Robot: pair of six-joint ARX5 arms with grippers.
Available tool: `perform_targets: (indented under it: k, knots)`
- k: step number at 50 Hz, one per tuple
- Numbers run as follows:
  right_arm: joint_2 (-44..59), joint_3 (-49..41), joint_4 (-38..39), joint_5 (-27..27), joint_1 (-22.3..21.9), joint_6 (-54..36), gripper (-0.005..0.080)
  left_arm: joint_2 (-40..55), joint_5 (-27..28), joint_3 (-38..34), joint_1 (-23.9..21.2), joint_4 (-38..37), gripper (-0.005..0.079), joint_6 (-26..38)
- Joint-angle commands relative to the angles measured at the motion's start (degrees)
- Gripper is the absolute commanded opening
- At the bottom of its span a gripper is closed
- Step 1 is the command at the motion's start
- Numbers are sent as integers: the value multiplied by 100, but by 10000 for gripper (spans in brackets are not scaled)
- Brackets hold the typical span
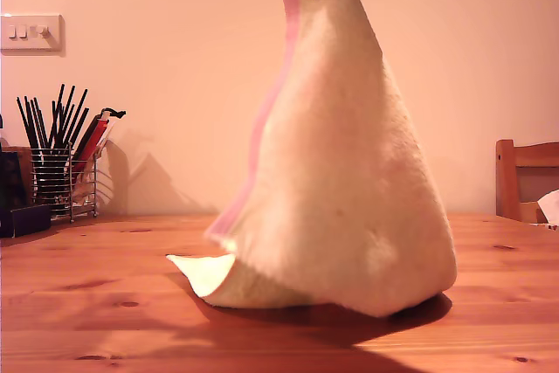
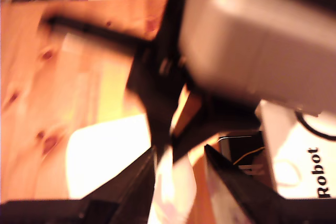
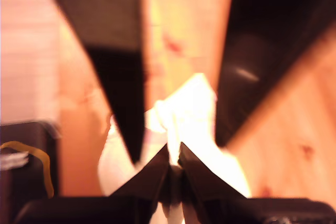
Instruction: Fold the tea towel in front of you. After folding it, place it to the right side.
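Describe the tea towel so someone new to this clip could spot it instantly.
Start at the wooden table that fills the lower exterior view. Rising from its middle is the tea towel, a tall cream terry cone hanging from a black gripper at the top edge, with only its bottom resting on the wood. Its pink edge stripe and fuzzy texture match nothing else there.

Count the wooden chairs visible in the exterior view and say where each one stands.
1. A wooden chair shows at the exterior view's right edge, behind the table; only part of its back is in frame. The lifted tea towel may hide others.
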Motion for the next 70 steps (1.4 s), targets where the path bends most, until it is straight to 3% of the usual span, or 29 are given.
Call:
perform_targets:
  k: [1, 8, 24, 42, 70]
  knots:
    - [35, -81, 63, 111, -94, 39, -11, 59, -24, -35, 170, 22, 256, -52]
    - [35, -74, 280, 208, -234, 236, -11, 72, -96, -35, 516, -9, 265, -151]
    - [33, 695, 570, 164, -350, 533, -11, 614, 87, -46, 863, -55, 397, -245]
    - [33, 1058, 278, 125, -356, 588, -11, 1478, 332, -46, 1071, -68, 398, -195]
    - [33, 1073, 496, -179, -647, 601, -11, 1528, 962, -48, 1320, -179, 397, 109]
